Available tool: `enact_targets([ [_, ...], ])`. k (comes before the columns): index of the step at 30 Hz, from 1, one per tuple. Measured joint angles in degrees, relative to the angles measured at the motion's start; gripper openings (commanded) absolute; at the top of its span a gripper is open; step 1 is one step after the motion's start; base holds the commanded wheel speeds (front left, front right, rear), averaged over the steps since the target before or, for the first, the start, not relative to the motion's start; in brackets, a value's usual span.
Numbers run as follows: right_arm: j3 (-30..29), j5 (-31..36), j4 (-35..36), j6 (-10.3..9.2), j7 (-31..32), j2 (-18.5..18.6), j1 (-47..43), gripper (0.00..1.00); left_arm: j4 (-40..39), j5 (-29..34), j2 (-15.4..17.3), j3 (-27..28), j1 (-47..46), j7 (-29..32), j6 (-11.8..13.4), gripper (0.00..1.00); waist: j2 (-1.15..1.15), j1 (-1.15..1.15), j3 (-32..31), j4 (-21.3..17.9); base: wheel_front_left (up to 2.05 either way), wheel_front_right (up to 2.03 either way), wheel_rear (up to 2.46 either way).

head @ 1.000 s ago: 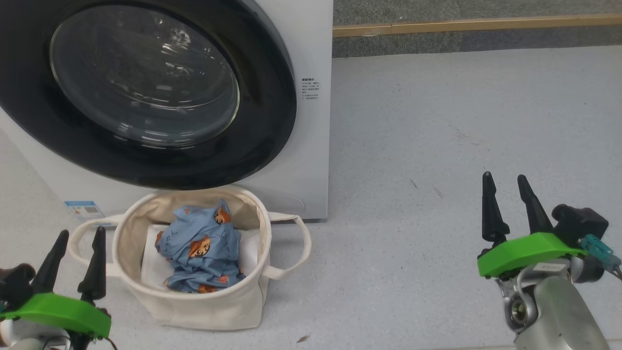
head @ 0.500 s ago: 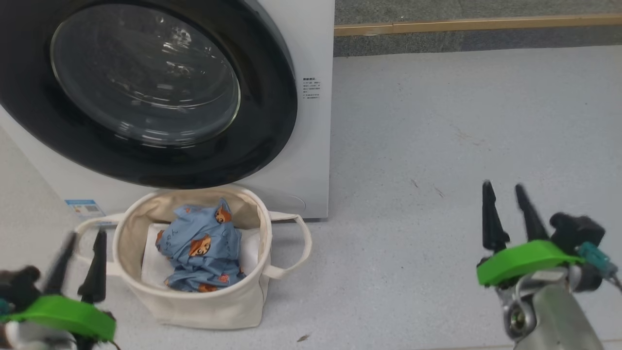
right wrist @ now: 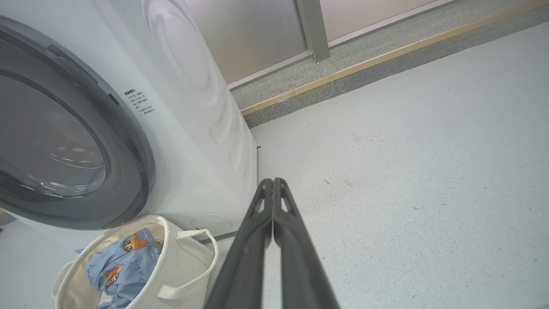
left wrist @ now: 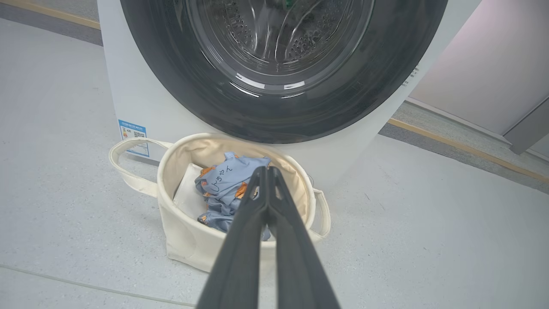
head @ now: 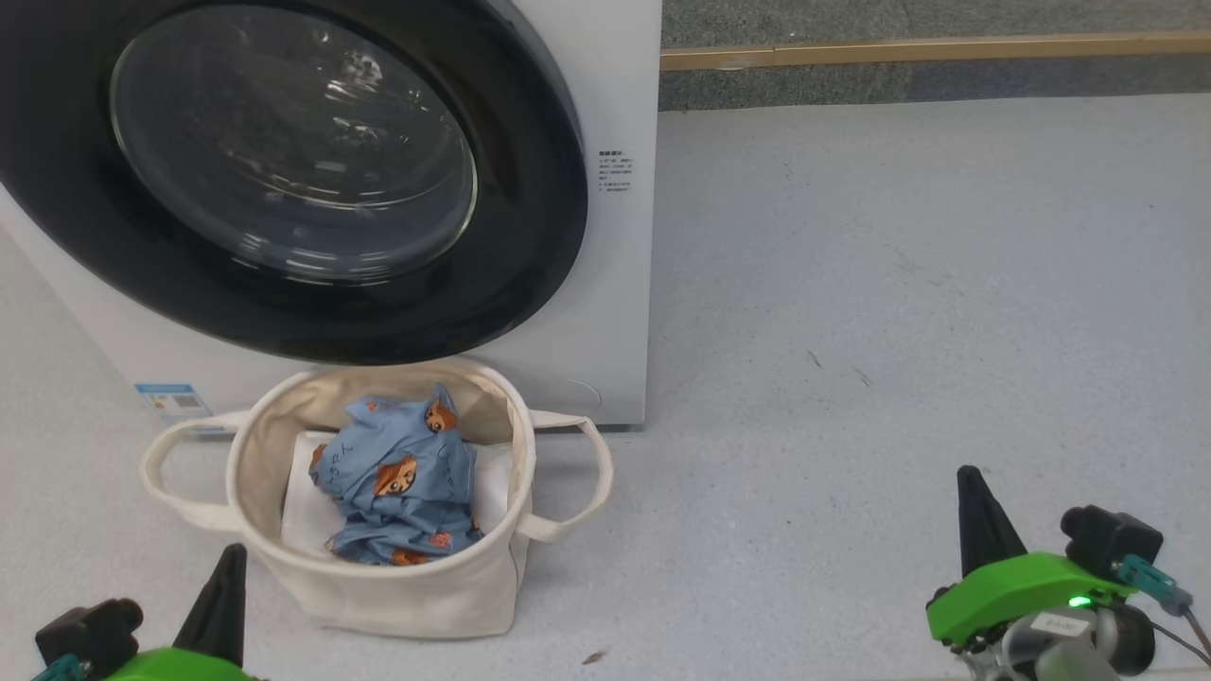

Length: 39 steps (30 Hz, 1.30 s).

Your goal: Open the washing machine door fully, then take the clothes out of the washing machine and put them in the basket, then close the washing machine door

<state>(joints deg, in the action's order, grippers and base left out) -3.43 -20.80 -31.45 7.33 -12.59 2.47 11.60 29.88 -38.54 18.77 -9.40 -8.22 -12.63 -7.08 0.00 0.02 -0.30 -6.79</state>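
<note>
Our left hand (head: 230, 558) sits at the lower left of the head view. Its two dark fingers are pressed together into a single point, clenched on nothing. In the left wrist view the fingers meet tip to tip and aim towards the basket (head: 407, 591), which stands apart from them.

Our right hand (head: 971, 475) sits at the lower right of the head view, over the bare grey floor (head: 899, 284) and well apart from the basket. Its fingers are also squeezed together, and it holds nothing.

The clothes (head: 402, 473), light blue fabric with orange-brown cartoon figures, lie crumpled inside the basket on a white sheet (head: 305, 497) that lines its bottom. The basket is a soft cream bag standing upright on the floor, with one loop handle (head: 585, 478) sticking out on each side.

We see it just in front of the white washing machine (head: 620, 312), right below the door (head: 535, 236). The door, with its wide black rim and bulging glass window, lies shut against the front of the machine. Through the glass, the left wrist view shows the perforated steel drum (left wrist: 240, 30). A small blue label (head: 175, 399) is stuck low on the machine's front, near the basket's left handle.
</note>
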Motion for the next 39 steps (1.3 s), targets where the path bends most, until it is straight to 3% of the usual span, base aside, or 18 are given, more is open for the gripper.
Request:
enact_targets([
  [39, -1.29, -23.21, 5.05, 0.0, 6.1, 0.0, -1.27, 0.0, -4.41, -17.5, -5.28, 4.57, 0.25, 6.14, 0.0, 0.0, 0.0, -0.01, 0.21, 2.24, 0.0, 0.0, 0.0],
])
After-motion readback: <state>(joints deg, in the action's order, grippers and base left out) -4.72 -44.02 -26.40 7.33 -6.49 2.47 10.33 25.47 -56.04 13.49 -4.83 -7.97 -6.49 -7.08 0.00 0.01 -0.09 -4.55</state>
